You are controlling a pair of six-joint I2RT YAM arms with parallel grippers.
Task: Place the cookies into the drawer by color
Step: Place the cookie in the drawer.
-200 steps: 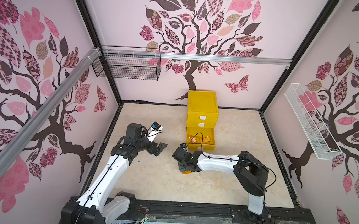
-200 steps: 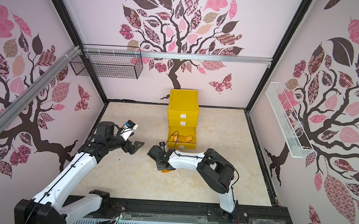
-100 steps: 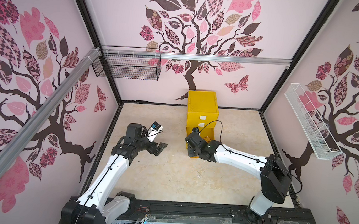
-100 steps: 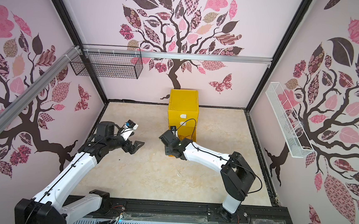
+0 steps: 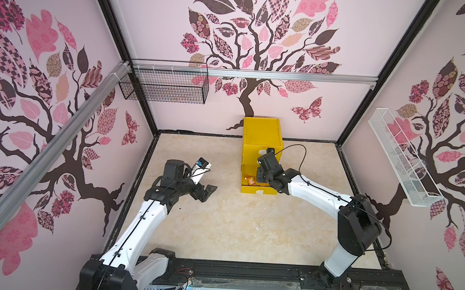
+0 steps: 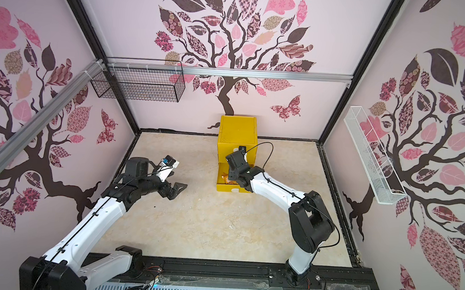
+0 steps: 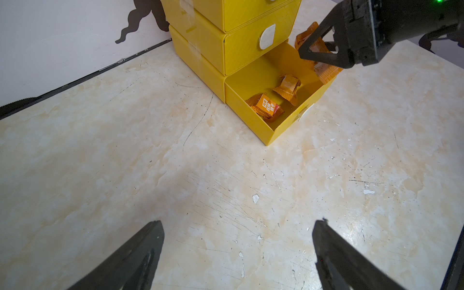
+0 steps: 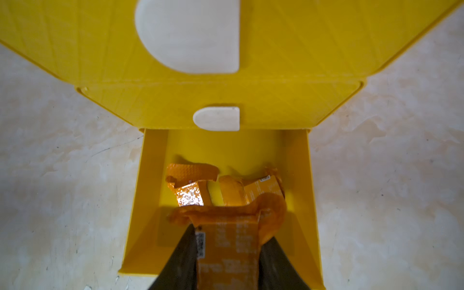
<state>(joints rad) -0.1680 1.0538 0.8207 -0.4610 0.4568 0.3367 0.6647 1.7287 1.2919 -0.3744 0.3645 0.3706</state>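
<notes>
The yellow drawer (image 5: pixel 261 142) cabinet stands at the back wall in both top views, also (image 6: pixel 237 135). Its bottom drawer (image 7: pixel 251 120) is pulled open. Two orange cookies (image 7: pixel 266 108) (image 7: pixel 287 88) lie inside it. My right gripper (image 8: pixel 229 233) hangs over the open drawer, shut on a third orange cookie (image 8: pixel 228 251). The left wrist view shows that cookie (image 7: pixel 326 72) just above the drawer's front right corner. My left gripper (image 7: pixel 239 222) stands open over bare floor, left of the cabinet, holding nothing. No black or green cookies are in view.
The middle drawer's white pull tab (image 7: pixel 267 36) shows that drawer shut, and the top one is shut too. A black wire basket (image 5: pixel 164 86) hangs on the back-left wall. A white wire basket (image 5: pixel 398 163) hangs on the right wall.
My right arm swung from the middle of the floor back to the cabinet, carrying the orange cookie, and now hangs over the open bottom drawer. The left arm has not moved.
</notes>
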